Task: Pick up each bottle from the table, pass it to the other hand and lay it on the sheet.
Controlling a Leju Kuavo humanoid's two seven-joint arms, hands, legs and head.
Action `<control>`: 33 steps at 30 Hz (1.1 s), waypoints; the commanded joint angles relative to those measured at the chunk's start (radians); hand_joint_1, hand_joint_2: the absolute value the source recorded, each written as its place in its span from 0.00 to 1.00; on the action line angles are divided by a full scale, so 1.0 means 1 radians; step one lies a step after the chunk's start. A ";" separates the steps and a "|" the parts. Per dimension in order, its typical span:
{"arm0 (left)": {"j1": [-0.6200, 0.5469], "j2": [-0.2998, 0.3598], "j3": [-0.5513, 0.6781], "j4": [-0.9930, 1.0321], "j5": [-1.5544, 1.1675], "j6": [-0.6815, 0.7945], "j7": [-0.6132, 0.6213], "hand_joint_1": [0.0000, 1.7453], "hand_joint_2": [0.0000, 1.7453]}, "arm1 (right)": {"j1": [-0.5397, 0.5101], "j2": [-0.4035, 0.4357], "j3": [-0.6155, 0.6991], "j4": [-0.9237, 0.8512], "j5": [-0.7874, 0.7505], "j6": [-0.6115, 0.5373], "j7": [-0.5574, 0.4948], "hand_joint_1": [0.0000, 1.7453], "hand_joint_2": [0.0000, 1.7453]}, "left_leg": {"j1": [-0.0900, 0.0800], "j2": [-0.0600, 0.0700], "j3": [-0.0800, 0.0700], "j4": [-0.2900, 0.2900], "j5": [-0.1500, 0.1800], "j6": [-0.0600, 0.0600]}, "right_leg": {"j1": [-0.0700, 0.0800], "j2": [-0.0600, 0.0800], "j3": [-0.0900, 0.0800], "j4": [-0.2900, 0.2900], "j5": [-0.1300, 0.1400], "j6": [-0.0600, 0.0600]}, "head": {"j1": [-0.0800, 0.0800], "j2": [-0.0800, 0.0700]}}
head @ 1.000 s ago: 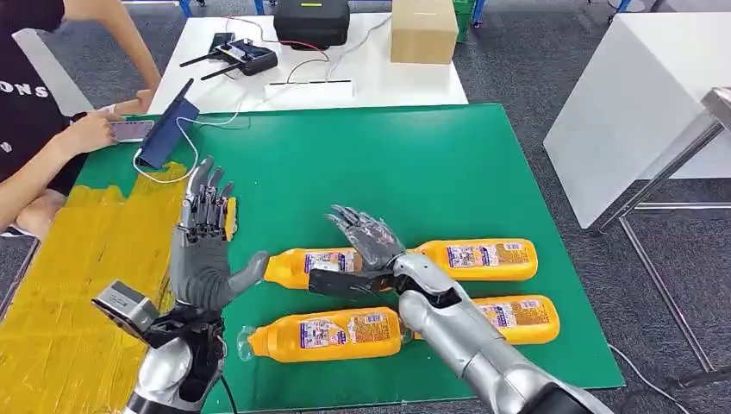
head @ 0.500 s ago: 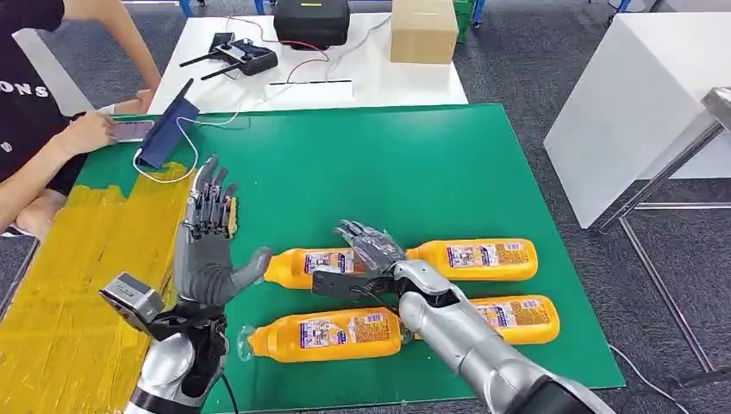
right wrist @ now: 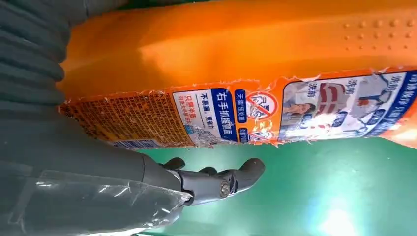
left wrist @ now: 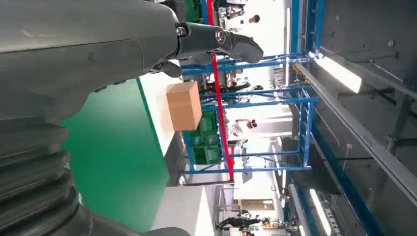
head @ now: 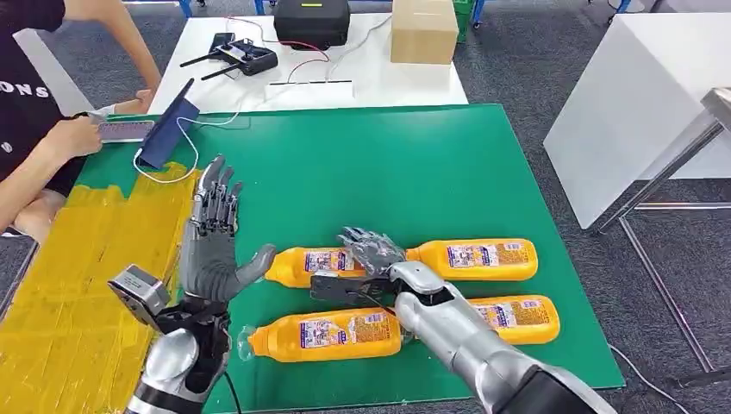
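Several orange bottles lie on their sides on the green table [head: 414, 164]. My right hand [head: 366, 259] lies over the bottle [head: 315, 262] nearest the sheet, its fingers reaching past its far side. In the right wrist view that bottle [right wrist: 246, 64] is close against the palm, while the fingers stand apart from it with green mat between. My left hand [head: 211, 246] is raised upright and open, palm toward the bottles, holding nothing. The yellow sheet [head: 78, 285] covers the table's left part.
Other bottles lie at the back right [head: 478, 259], front left [head: 328, 335] and front right [head: 521, 317]. A person [head: 43, 138] sits at the left with a phone, beside a propped tablet [head: 168, 125]. A cardboard box [head: 422, 30] stands on the white table behind.
My right hand has come down from above onto the bottle near the sheet. My left hand has drifted slightly up and right, still open. The person's hand moved the phone a little.
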 commanded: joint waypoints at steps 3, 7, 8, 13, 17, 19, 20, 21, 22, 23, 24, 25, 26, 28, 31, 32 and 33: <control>-0.033 0.003 -0.024 0.058 0.002 0.000 0.006 0.00 1.00 | -0.048 0.009 0.061 0.118 0.012 0.001 -0.001 0.74 1.00 | 0.000 -0.002 0.002 -0.001 0.000 -0.001 | 0.000 -0.002 0.002 -0.001 -0.001 0.000 | 0.000 0.000; -0.033 0.005 -0.025 0.058 0.001 0.003 0.006 0.00 1.00 | -0.048 0.012 0.057 0.120 0.015 -0.009 -0.003 0.82 1.00 | 0.001 -0.001 0.003 0.000 -0.001 -0.002 | 0.001 -0.002 0.004 -0.001 -0.001 -0.001 | 0.000 0.000; -0.032 0.005 -0.024 0.057 0.001 0.004 0.006 0.00 1.00 | -0.048 0.012 0.055 0.119 0.014 -0.013 -0.003 0.84 1.00 | 0.002 -0.001 0.004 0.000 -0.001 -0.002 | 0.002 -0.002 0.005 -0.001 -0.001 -0.001 | 0.000 0.000; -0.032 0.005 -0.024 0.057 0.001 0.004 0.006 0.00 1.00 | -0.047 0.012 0.055 0.119 0.015 -0.013 -0.003 0.84 1.00 | 0.001 -0.001 0.004 0.000 -0.001 -0.002 | 0.001 -0.003 0.005 -0.001 -0.002 -0.001 | 0.000 0.000; -0.032 0.005 -0.024 0.057 0.001 0.004 0.006 0.00 1.00 | -0.047 0.012 0.055 0.119 0.015 -0.013 -0.003 0.84 1.00 | 0.001 -0.001 0.004 -0.001 -0.001 -0.002 | 0.001 -0.002 0.004 -0.001 -0.001 -0.001 | 0.000 0.000; -0.031 0.005 -0.024 0.057 0.000 0.005 0.007 0.00 1.00 | -0.046 0.012 0.051 0.118 0.015 -0.018 -0.004 0.90 1.00 | 0.002 -0.001 0.004 0.000 -0.001 -0.002 | 0.002 -0.003 0.005 -0.001 -0.002 -0.001 | 0.000 0.000; -0.031 0.005 -0.024 0.056 0.000 0.006 0.007 0.00 1.00 | -0.045 0.012 0.047 0.115 0.014 -0.023 -0.005 0.90 1.00 | 0.001 -0.001 0.004 0.000 -0.001 -0.002 | 0.001 -0.002 0.004 -0.001 -0.001 -0.001 | 0.000 0.000; -0.029 0.005 -0.024 0.054 -0.001 0.006 0.008 0.00 1.00 | -0.041 0.011 0.039 0.108 0.012 -0.037 -0.009 0.92 1.00 | 0.001 -0.001 0.003 0.000 -0.001 -0.002 | 0.001 -0.002 0.004 -0.001 -0.001 -0.001 | 0.000 0.000; -0.025 0.005 -0.022 0.049 -0.001 0.007 0.008 0.00 1.00 | -0.035 0.005 0.028 0.087 0.014 -0.085 -0.020 0.93 1.00 | 0.001 -0.001 0.004 0.000 -0.001 -0.002 | 0.001 -0.002 0.004 -0.001 -0.001 -0.001 | 0.000 0.000; -0.020 0.008 -0.024 0.042 0.015 -0.014 0.015 0.00 1.00 | -0.026 -0.003 0.001 0.056 -0.001 -0.129 -0.040 0.87 1.00 | 0.002 -0.001 0.004 0.000 -0.001 -0.002 | 0.002 -0.002 0.005 -0.001 -0.001 -0.001 | 0.000 0.000; -0.011 0.009 -0.020 0.033 0.037 -0.039 0.019 0.00 1.00 | -0.019 -0.014 -0.027 0.021 -0.009 -0.162 -0.045 0.88 1.00 | 0.002 -0.001 0.005 0.000 -0.002 -0.003 | 0.002 -0.003 0.006 -0.001 -0.002 -0.001 | 0.000 0.000; 0.004 0.008 -0.013 0.021 0.050 -0.059 0.021 0.00 1.00 | -0.002 -0.032 -0.067 -0.048 -0.007 -0.211 -0.046 0.94 1.00 | 0.001 -0.001 0.002 0.000 0.000 -0.001 | 0.001 -0.002 0.003 -0.001 -0.001 0.000 | 0.000 0.000; 0.014 0.008 -0.010 0.012 0.050 -0.060 0.020 0.00 1.00 | 0.019 -0.041 -0.111 -0.108 -0.029 -0.241 -0.054 0.98 1.00 | 0.001 -0.001 0.003 0.000 -0.001 -0.002 | 0.001 -0.002 0.003 -0.001 -0.001 -0.001 | 0.000 0.000; 0.033 0.007 -0.007 -0.001 0.048 -0.059 0.021 0.00 1.00 | 0.071 -0.067 -0.188 -0.237 -0.053 -0.309 -0.074 1.00 1.00 | 0.001 -0.001 0.002 0.000 -0.002 -0.002 | 0.001 -0.002 0.003 0.000 -0.002 -0.001 | 0.000 0.000; 0.054 0.007 -0.011 -0.017 0.044 -0.062 0.020 0.00 1.00 | 0.187 -0.079 -0.325 -0.466 -0.084 -0.390 -0.106 0.99 1.00 | 0.002 -0.001 0.004 0.001 -0.003 -0.002 | 0.002 -0.003 0.005 0.000 -0.003 -0.001 | 0.000 0.000; 0.057 0.007 -0.012 -0.018 0.041 -0.061 0.019 0.00 1.00 | 0.207 -0.078 -0.347 -0.498 -0.083 -0.403 -0.108 0.98 1.00 | 0.001 -0.003 0.002 0.000 -0.002 -0.001 | 0.001 -0.004 0.003 -0.001 -0.002 0.000 | 0.000 0.000; 0.059 0.006 -0.014 -0.021 0.038 -0.060 0.019 0.00 1.00 | 0.225 -0.079 -0.361 -0.526 -0.077 -0.408 -0.112 0.95 1.00 | 0.002 -0.003 0.003 0.000 -0.003 -0.002 | 0.002 -0.005 0.005 -0.001 -0.003 -0.001 | 0.000 0.000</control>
